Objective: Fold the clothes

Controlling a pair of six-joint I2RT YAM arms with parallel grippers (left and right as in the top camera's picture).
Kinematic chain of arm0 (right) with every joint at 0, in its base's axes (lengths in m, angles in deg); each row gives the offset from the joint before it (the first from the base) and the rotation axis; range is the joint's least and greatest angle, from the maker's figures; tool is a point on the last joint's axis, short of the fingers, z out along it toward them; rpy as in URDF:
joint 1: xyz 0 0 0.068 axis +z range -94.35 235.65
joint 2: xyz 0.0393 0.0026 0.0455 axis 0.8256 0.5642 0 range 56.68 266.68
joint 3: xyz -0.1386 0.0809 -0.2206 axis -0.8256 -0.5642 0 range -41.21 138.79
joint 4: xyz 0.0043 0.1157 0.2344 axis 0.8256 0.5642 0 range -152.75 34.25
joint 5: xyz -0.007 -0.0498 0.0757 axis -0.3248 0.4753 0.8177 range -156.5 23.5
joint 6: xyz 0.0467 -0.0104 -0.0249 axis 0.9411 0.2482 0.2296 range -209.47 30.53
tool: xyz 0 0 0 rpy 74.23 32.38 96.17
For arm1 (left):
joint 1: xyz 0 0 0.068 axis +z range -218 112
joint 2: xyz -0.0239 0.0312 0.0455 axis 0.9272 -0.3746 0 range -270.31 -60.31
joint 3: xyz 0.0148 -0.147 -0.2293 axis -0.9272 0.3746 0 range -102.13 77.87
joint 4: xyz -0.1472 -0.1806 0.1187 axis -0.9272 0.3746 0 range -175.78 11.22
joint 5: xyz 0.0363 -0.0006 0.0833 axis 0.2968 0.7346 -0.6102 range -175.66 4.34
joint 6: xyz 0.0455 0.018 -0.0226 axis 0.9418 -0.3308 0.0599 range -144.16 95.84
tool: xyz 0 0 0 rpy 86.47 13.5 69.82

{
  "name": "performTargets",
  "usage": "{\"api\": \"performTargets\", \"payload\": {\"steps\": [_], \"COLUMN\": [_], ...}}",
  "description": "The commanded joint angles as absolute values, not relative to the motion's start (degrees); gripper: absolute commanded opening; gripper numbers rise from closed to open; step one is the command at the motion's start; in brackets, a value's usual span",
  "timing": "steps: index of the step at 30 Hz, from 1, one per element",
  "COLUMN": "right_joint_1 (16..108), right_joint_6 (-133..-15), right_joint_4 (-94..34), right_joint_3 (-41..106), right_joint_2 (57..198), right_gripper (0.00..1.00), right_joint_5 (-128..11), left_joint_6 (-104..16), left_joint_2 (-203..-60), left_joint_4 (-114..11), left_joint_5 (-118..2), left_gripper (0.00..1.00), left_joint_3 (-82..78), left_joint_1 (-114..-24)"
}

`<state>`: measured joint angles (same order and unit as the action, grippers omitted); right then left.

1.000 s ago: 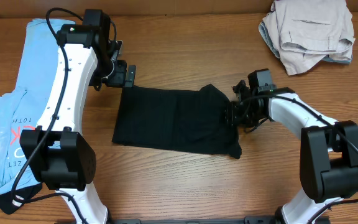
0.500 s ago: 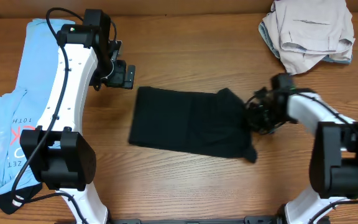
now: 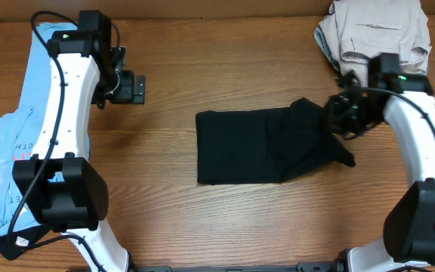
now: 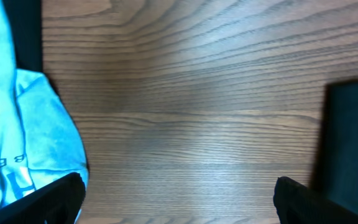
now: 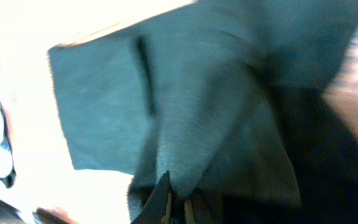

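Note:
A black folded garment (image 3: 259, 147) lies on the wooden table at centre right. My right gripper (image 3: 337, 121) is shut on its right edge, and the cloth is bunched and lifted there; the right wrist view shows the dark cloth (image 5: 210, 118) pinched between the fingers (image 5: 178, 202). My left gripper (image 3: 131, 87) is open and empty above bare wood at upper left, apart from the garment. In the left wrist view its fingertips (image 4: 179, 199) frame bare table, with the black garment's edge (image 4: 353, 124) at right.
A light blue T-shirt (image 3: 21, 128) with red print lies along the left edge, also in the left wrist view (image 4: 30, 143). A pile of beige clothes (image 3: 376, 38) sits at the top right corner, just behind my right arm.
My right gripper has dragged the black garment to the right and slightly up, toward the beige pile. My left arm has drawn back to the left, away from the garment.

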<state>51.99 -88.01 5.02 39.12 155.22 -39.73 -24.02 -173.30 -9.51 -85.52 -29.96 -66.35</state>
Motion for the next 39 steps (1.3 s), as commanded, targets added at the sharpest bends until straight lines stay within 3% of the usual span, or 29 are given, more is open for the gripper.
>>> {"api": "performTargets", "payload": {"steps": [1, 11, 12, 15, 17, 19, 23, 30, 34, 39], "right_joint_1": [61.5, 90.7, 92.8, 96.9, 97.9, 97.6, 94.6, 80.9, 73.3, 68.9], "right_joint_6": [-84.9, -71.5, -71.2, -71.2, -71.2, -71.2, -70.9, -55.1, -56.9, -68.5], "right_joint_4": [3.7, -12.2, -13.5, -15.4, -15.4, -14.1, -6.0, 13.0, 15.9, 14.5], "right_joint_3": [42.1, 42.1, 42.1, 42.1, 42.1, 43.3, 49.7, 57.4, 54.4, 48.1], "right_joint_2": [153.5, 159.7, 160.9, 163.3, 163.4, 163.1, 162.5, 161.2, 161.3, 161.3], "right_gripper": [0.04, 0.05, 0.11, 0.48, 0.64, 0.7, 0.71, 0.72, 0.71, 0.71], "right_joint_5": [-41.4, -48.9, -48.9, -48.9, -48.9, -48.9, -50.0, -62.0, -61.6, -55.6], "left_joint_6": [-23.3, -23.3, -23.3, -23.3, -23.3, -23.3, -23.3, -23.3, -23.3, -23.3], "left_joint_2": [-172.4, -172.5, -172.5, -172.6, -172.7, -172.8, -173.4, -173.5, -173.5, -173.5], "left_joint_4": [-9.8, -10.8, -11.0, -11.3, -11.4, -11.4, -11.4, -11.9, -12.9, -13.6], "left_joint_5": [-86.1, -86.0, -86.0, -86.0, -86.0, -86.0, -86.0, -85.8, -85.8, -85.8], "left_gripper": [1.0, 1.0, 1.0, 1.0, 1.0, 1.0, 1.0, 1.0, 1.0, 1.0], "left_joint_3": [-30.6, -30.1, -30.0, -29.9, -29.9, -29.9, -29.9, -29.3, -29.1, -29.1], "left_joint_1": [-66.0, -66.0, -66.0, -66.0, -66.0, -66.0, -66.0, -66.0, -66.0, -66.0]}}
